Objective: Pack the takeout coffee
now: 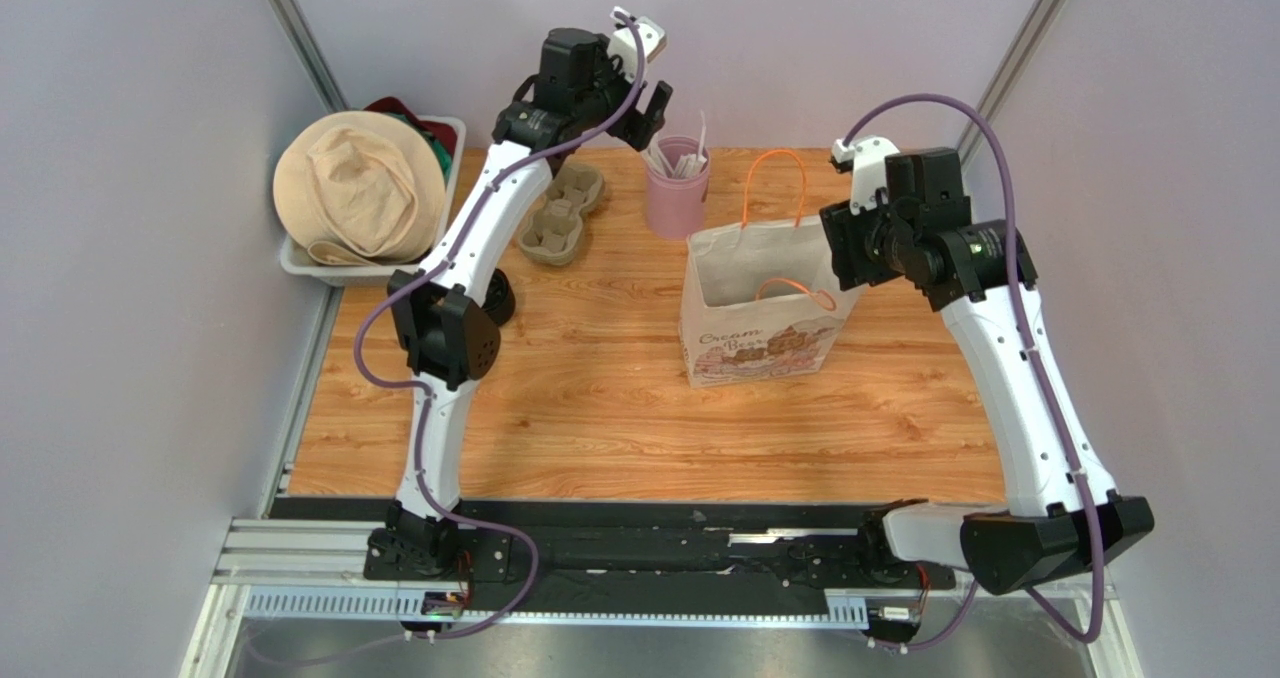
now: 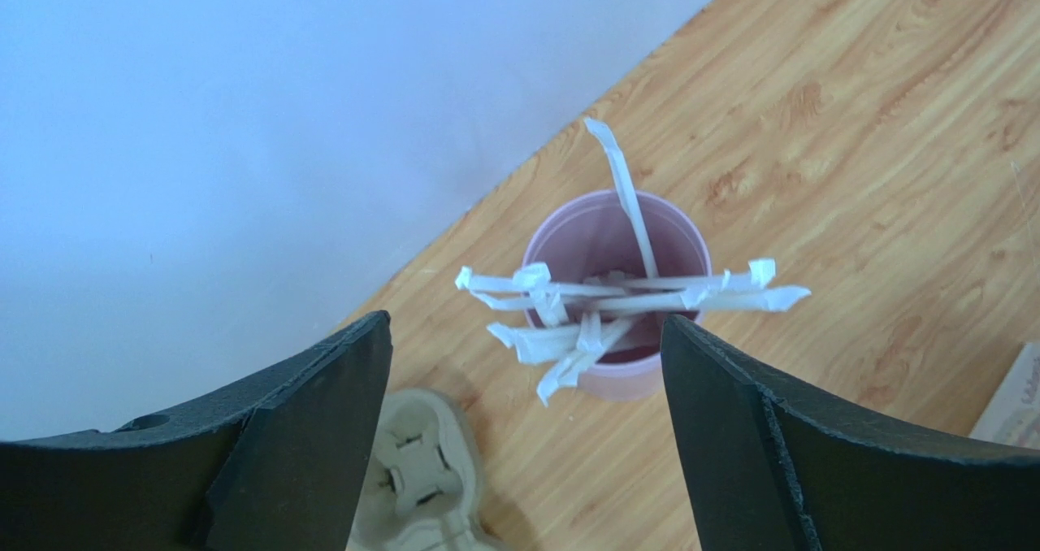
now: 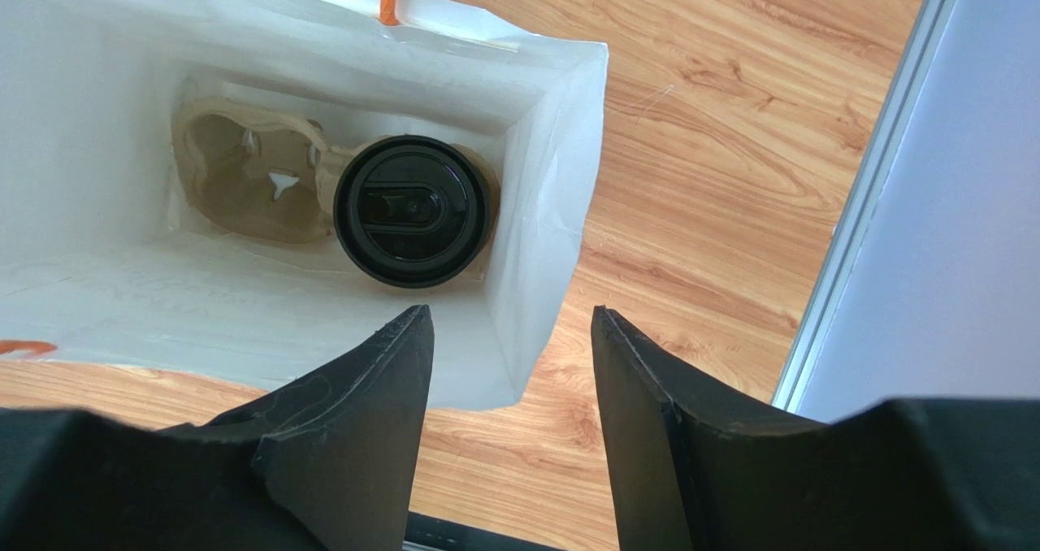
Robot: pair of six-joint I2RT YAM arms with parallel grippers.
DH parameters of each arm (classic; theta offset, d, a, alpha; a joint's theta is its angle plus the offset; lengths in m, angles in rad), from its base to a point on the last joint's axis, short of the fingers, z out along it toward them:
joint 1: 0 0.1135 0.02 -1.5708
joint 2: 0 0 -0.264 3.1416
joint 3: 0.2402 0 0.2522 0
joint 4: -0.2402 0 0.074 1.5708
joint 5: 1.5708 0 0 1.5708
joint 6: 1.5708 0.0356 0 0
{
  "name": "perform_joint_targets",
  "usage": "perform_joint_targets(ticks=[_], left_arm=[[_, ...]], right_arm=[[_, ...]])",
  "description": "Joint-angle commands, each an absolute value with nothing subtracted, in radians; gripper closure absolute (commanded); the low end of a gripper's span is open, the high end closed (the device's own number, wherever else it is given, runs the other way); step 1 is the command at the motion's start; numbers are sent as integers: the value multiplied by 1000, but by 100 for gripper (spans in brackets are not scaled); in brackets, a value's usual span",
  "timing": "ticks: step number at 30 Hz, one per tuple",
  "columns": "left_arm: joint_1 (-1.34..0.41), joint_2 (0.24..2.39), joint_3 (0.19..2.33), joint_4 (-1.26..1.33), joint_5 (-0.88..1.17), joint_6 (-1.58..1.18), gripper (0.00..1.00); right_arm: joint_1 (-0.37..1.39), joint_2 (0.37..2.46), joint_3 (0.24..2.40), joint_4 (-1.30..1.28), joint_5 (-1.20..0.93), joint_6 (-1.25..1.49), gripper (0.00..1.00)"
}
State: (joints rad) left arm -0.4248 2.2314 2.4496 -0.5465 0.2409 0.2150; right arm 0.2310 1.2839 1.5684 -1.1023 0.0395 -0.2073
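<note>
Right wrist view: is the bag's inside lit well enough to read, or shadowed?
Right wrist: paper bag interior evenly lit, black lid sharp with slight sheen; left wrist: pink cup crisp; top external: soft, even light, faint shadows.

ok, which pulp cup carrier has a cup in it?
The carrier inside the paper bag: a black-lidded cup fills one slot. The table carrier near the pink cup is empty.

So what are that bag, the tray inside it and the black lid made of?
The bag looks like white coated paper: crisp folds and a faint sheen. The cup carrier inside seems to be moulded paper pulp: beige, matte and rough, with rounded wells. The black lid looks like thin moulded plastic: smooth and slightly glossy, with raised ridges.
</note>
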Motion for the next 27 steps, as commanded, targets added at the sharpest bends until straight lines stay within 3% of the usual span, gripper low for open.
perform_joint_targets(ticks=[1, 20, 23, 27], left_arm=[[-425, 2284, 2500, -443, 253, 222, 12], [-425, 2405, 2519, -319, 241, 221, 22], [-425, 2413, 2525, -313, 242, 210, 27], [-425, 2424, 2531, -313, 248, 206, 42]], right_arm=[[201, 1226, 1554, -1035, -31, -230, 45], [141, 1164, 1463, -992, -92, -239, 45], [137, 1164, 1460, -989, -100, -239, 46], [133, 1163, 1456, -986, -101, -236, 46]])
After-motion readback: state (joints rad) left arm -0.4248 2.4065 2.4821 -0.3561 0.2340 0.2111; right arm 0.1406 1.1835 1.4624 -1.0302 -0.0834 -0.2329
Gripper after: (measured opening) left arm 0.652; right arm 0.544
